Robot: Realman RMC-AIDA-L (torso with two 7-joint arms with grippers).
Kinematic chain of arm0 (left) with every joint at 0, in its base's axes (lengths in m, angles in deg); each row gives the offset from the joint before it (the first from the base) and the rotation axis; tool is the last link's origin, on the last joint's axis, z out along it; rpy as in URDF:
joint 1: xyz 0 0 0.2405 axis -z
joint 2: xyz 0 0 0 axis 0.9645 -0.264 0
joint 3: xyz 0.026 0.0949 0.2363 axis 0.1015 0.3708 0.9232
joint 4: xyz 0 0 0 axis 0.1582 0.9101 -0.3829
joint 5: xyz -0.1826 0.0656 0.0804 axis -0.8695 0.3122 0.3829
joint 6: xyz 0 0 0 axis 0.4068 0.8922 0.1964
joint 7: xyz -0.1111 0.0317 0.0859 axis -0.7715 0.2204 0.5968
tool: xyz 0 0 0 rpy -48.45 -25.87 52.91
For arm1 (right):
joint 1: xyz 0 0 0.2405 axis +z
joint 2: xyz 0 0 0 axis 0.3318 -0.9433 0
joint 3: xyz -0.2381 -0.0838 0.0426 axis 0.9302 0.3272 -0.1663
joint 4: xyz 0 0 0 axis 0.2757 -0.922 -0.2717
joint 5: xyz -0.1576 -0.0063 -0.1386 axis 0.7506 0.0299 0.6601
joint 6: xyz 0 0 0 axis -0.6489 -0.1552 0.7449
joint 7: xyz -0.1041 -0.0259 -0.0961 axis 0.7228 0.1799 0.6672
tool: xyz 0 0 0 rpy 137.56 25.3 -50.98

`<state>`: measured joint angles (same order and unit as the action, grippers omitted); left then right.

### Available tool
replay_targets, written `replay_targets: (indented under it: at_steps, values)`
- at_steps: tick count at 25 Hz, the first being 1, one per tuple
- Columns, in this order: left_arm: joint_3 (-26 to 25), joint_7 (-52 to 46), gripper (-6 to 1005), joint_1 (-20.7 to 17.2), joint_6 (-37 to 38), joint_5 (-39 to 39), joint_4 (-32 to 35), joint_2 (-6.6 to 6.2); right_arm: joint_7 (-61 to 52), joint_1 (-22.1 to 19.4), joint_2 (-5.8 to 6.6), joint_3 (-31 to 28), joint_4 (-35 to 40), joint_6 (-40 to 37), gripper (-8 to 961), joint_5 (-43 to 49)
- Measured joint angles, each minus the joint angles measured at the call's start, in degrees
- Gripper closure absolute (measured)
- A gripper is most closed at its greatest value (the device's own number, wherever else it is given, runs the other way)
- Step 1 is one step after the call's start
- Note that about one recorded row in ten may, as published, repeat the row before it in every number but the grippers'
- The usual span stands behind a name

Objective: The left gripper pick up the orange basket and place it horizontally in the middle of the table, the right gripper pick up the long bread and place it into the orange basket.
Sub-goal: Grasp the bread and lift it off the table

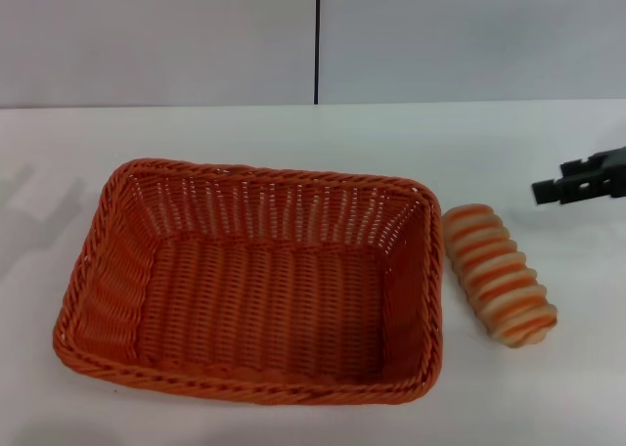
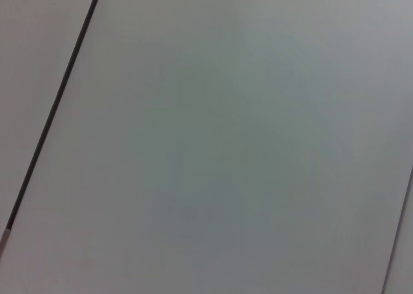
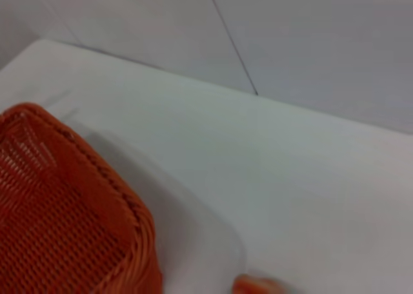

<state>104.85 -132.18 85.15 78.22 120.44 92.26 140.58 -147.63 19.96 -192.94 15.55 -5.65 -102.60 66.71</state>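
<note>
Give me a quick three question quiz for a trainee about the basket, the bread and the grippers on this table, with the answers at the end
1. True or false: the long bread already lies inside the orange basket.
2. Which gripper shows in the head view? A) left gripper B) right gripper C) both
3. Fill in: the bread lies on the table at the basket's robot-____ side.

Key
1. False. The bread rests on the table just outside the basket's short end, and the basket holds nothing.
2. B. Only the right gripper shows, at the right edge, beyond the bread and clear of it. The left gripper is out of sight.
3. right
</note>
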Motion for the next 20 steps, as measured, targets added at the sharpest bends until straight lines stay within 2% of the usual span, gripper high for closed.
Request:
replay_targets:
  at_steps: [4, 8, 14, 20]
  values:
    - [0.2, 0.0, 167, 0.4, -0.3, 0.0, 0.0, -0.01, 0.8, 0.7, -0.34, 0.3, -3.7, 1.1, 169, -0.2]
    - [0.2, 0.0, 167, 0.7, -0.4, 0.1, 0.0, -0.03, 1.8, 0.4, -1.57, 0.4, -4.4, 3.1, 169, -0.6]
    - [0.1, 0.1, 167, 0.8, -0.4, 0.2, 0.0, -0.04, 2.6, 0.6, -2.33, 0.6, -7.2, 5.4, 170, -0.7]
    - [0.1, 0.1, 167, 0.8, -0.4, 0.3, -0.1, -0.04, 4.0, 0.4, -3.73, 0.7, -9.1, 7.5, 170, -0.7]
